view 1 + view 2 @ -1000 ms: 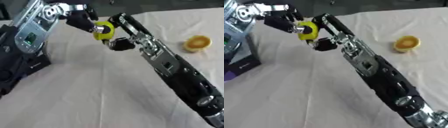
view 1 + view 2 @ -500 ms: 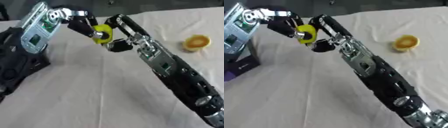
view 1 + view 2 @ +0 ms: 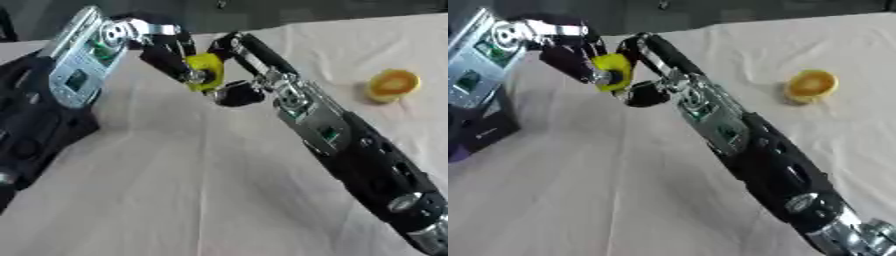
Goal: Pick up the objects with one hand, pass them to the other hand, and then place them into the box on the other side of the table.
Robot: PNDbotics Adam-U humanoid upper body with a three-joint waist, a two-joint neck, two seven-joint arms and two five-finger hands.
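handover in progress above the table. a small yellow object [image 3: 205,70] sits between the two hands, clear of the cloth, toward the far left of the work area. the left hand [image 3: 171,55] has its dark fingers curled onto the object from the upper left side. the right hand [image 3: 241,62] meets it from the other side, long fingers laid along the object's far edge and thumb tucked below. both hands appear to have contact with it; which one carries the weight cannot be told from these views. judgement: this is the passing step, with the object held at mid-height so both sets of fingers can close on it without the table in the way.

outward: the left forearm, silver-plated, enters from the upper left; the right arm runs long and black from the lower right corner diagonally up to the meeting point.

the table [image 3: 175,200] is covered in a pale cloth. an orange round object [image 3: 810,85] lies on it well apart to the right, untouched, presumably awaiting its turn. a dark box [image 3: 483,127] shows at the left edge, near the left arm.
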